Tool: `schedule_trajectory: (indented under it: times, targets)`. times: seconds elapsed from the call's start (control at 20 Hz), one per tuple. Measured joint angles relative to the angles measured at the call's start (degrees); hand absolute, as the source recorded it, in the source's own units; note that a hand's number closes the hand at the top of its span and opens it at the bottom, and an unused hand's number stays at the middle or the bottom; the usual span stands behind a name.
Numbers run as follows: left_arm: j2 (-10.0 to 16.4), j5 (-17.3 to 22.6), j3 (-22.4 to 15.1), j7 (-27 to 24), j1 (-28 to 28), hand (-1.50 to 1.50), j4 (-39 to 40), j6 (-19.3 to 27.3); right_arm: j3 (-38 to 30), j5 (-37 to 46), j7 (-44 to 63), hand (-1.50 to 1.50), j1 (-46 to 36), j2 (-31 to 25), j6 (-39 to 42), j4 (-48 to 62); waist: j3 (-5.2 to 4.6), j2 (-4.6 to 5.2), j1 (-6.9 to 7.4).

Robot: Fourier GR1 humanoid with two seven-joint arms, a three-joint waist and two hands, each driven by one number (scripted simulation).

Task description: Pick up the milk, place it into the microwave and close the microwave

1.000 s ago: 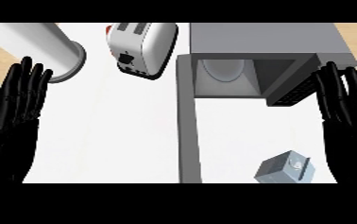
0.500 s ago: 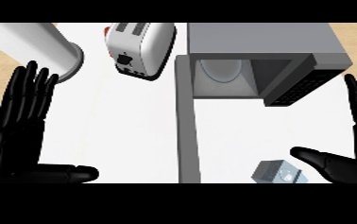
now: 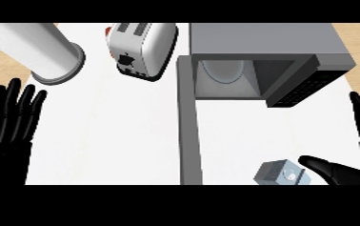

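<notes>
So, left to right. The left hand (image 3: 17, 120) is at the worktop's (image 3: 112, 125) left edge, fingers straight and up, resting. Its thumb lay along the front edge half a second ago and is now out of view; the hand has also shifted left and toward the front edge. The white cylinder (image 3: 42, 48) at the back-left corner and the toaster (image 3: 141, 48) beside it are untouched, same as both earlier frames.

The microwave door (image 3: 188, 125) is swung fully open and seen edge-on, a grey strip running from the cavity toward the front edge. The microwave (image 3: 281, 39) sits at the back right with its cavity clear apart from the turntable (image 3: 225, 70). Neither has moved.

The milk carton (image 3: 280, 172) is on the worktop near the front-right corner, right of the door and well in front of the cavity. It's shifted a little toward the front edge and turned since a second ago.

The real change is the right hand (image 3: 334, 171). A second ago it was upright at the right edge. It then dropped low, and now its thumb reaches in at the carton's right side, touching or just beside it; can't tell which. One fingertip shows straight at the right edge. The hand is spread wide with nothing held.

My read: the approach is about done and the grasp hasn't started. Next it needs to close round the carton, lift, and carry it back along the right of the door into the cavity. Clipping the carton over looks like the risk.
</notes>
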Motion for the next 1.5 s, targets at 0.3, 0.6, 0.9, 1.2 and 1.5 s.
schedule_trajectory:
  times: [0.3,0.6,0.9,1.2,1.5]
  targets:
    - [-1.63,-1.37,-2.10,0.40,3.64,-1.50,-3.27,-0.26,2.16,0.71,-6.04,-1.50,5.93,1.32,0.71,4.00,0.00,-0.01,-0.01]
    - [-1.37,-0.22,-1.79,2.88,5.56,-1.50,-7.13,-1.23,4.33,1.08,-14.03,-1.50,12.48,1.69,0.65,9.27,0.01,-0.01,-0.07]
    - [-2.56,-1.19,-3.06,2.13,7.05,-1.50,-7.72,-1.78,4.78,0.08,-23.04,-1.50,18.08,1.57,2.16,15.89,0.00,-0.02,-0.19]
    - [-2.67,-0.63,-2.70,2.34,8.64,-1.50,-9.03,-2.73,3.35,-1.42,-31.77,-1.50,19.52,1.54,3.23,24.60,0.01,0.00,-0.09]
    - [-3.83,-1.61,-3.86,1.23,11.04,-1.50,-10.00,-3.34,2.43,-3.56,-40.43,-1.50,20.70,1.61,5.63,33.18,-0.01,-0.01,-0.06]
